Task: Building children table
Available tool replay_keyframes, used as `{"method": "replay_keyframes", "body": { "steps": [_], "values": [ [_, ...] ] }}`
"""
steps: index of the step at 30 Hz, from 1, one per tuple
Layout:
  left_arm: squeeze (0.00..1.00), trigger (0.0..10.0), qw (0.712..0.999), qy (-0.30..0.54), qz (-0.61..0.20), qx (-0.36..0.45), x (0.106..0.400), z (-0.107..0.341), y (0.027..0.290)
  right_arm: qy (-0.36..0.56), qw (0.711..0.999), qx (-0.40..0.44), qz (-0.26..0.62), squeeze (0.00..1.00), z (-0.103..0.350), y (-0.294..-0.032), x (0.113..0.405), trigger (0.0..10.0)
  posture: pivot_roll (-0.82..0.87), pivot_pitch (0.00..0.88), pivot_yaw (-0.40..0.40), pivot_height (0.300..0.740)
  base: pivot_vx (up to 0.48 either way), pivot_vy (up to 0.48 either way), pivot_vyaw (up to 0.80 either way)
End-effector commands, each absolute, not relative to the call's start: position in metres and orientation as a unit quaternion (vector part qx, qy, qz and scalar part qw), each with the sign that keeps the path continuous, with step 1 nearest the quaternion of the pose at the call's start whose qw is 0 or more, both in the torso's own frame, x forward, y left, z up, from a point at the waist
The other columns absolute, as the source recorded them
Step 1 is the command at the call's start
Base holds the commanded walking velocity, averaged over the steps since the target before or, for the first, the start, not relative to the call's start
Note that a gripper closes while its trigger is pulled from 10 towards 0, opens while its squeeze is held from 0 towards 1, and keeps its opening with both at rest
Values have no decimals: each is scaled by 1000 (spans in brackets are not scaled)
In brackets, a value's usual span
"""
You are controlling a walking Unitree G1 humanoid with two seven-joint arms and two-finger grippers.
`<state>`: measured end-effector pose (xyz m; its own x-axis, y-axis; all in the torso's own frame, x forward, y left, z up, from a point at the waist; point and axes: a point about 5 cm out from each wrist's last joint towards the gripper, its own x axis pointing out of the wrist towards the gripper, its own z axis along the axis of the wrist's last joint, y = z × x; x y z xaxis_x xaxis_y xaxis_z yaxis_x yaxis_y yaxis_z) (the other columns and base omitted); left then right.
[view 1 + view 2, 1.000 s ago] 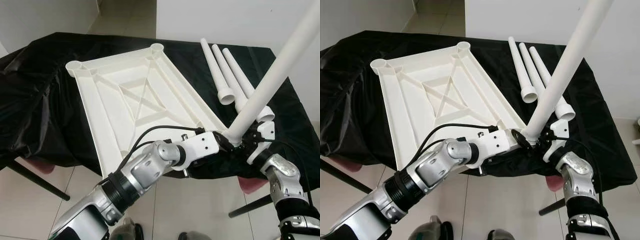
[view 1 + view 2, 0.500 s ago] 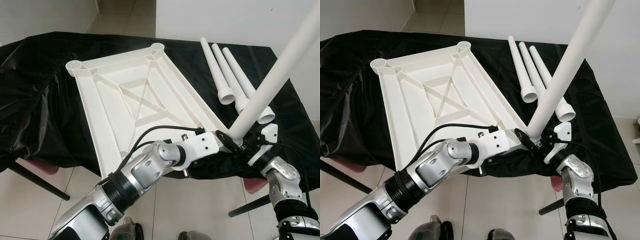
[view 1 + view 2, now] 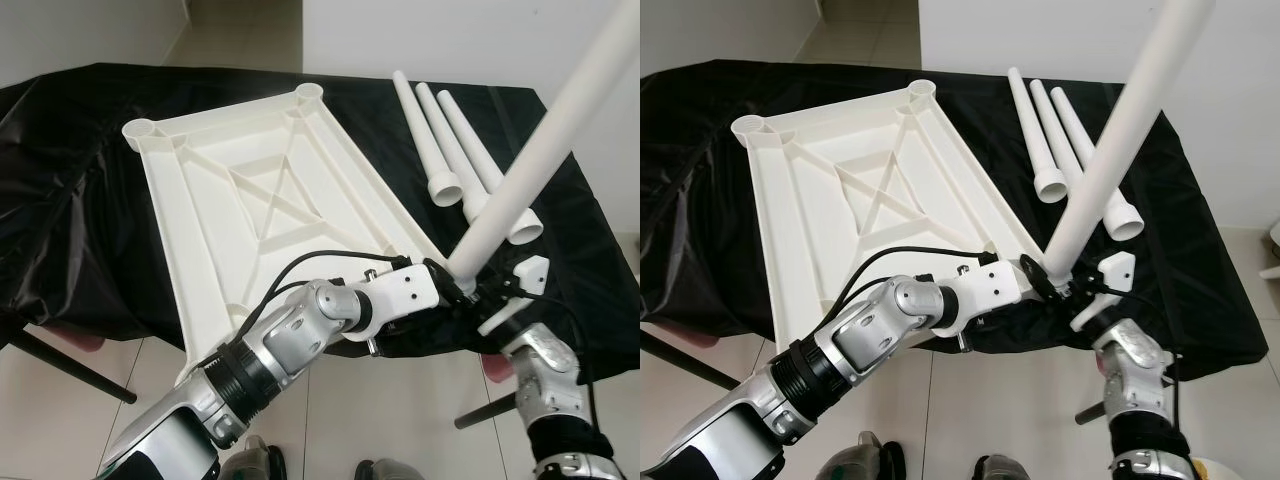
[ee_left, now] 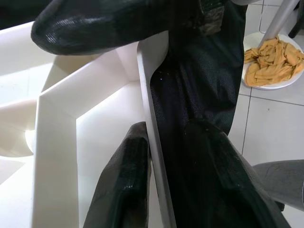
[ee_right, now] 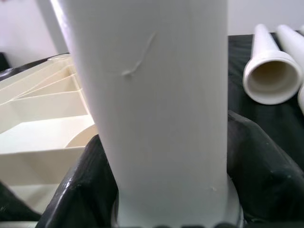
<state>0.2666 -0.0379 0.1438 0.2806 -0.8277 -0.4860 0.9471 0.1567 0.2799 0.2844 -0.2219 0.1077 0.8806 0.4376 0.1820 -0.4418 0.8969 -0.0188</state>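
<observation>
A white plastic tabletop (image 3: 250,200) lies upside down on the black-draped table, its ribs and corner sockets facing up. A white table leg (image 3: 540,160) stands tilted to the back right, its lower end at the tabletop's near right corner. My right gripper (image 3: 478,292) is shut on that leg (image 5: 156,95) just above its base, one finger (image 5: 80,190) on each side. My left gripper (image 3: 438,275) is shut on the tabletop's rim (image 4: 149,118) beside that corner, with one finger (image 4: 126,185) inside the rim wall and the other outside it.
Three loose white legs (image 3: 440,140) lie side by side at the table's back right. The black cloth (image 3: 60,200) hangs over the table's edges. The table's dark legs (image 3: 70,365) stand on the tiled floor below. A white dish with orange stuff (image 4: 270,61) sits on the floor.
My right wrist has turned a little while keeping hold of the leg. The leg's base stays at the corner. The camera has shifted slightly.
</observation>
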Motion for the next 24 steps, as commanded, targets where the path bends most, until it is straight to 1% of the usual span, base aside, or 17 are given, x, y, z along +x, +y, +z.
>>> {"method": "replay_keyframes", "body": {
  "steps": [1,2,5,7,9,10,11,13,15,17,20,24],
  "values": [
    [0,10000,739,115,-608,267,260,140,-43,-80,978,44,189,0,102,-217,284,0,-84,95,42,740,0,0,0],
    [0,10000,738,115,-609,267,260,140,-43,-81,981,44,173,0,102,-213,283,0,-84,96,41,740,0,0,0],
    [0,10000,738,116,-609,267,260,140,-43,-81,982,44,164,0,102,-211,283,0,-84,96,41,740,0,0,0],
    [0,10000,736,116,-611,267,259,140,-43,-87,985,46,140,0,105,-202,281,0,-83,95,33,740,0,0,0],
    [0,10000,736,116,-611,267,259,140,-43,-87,985,46,140,0,105,-202,281,0,-83,95,33,740,0,0,0],
    [0,10000,736,117,-612,266,258,139,-43,-97,988,56,106,0,110,-191,279,0,-84,94,30,740,0,0,0],
    [0,10000,736,117,-612,266,258,139,-43,-97,988,56,106,0,110,-191,279,0,-84,94,30,740,0,0,0],
    [0,10000,735,117,-612,265,258,138,-44,-92,993,66,39,0,112,-182,279,0,-83,91,24,740,0,0,0],
    [0,10000,736,117,-613,264,257,138,-44,-89,994,68,-5,0,114,-177,279,0,-83,89,20,740,0,0,0],
    [0,10000,736,117,-613,264,257,138,-45,-90,994,66,-19,0,116,-175,279,0,-83,89,20,740,0,0,0],
    [0,10000,736,117,-613,264,257,138,-45,-88,993,47,-64,0,118,-169,278,0,-82,83,12,740,0,0,0],
    [0,10000,736,116,-612,264,257,138,-45,-85,992,42,-80,0,118,-164,277,0,-80,80,11,740,0,0,0]
  ]
}}
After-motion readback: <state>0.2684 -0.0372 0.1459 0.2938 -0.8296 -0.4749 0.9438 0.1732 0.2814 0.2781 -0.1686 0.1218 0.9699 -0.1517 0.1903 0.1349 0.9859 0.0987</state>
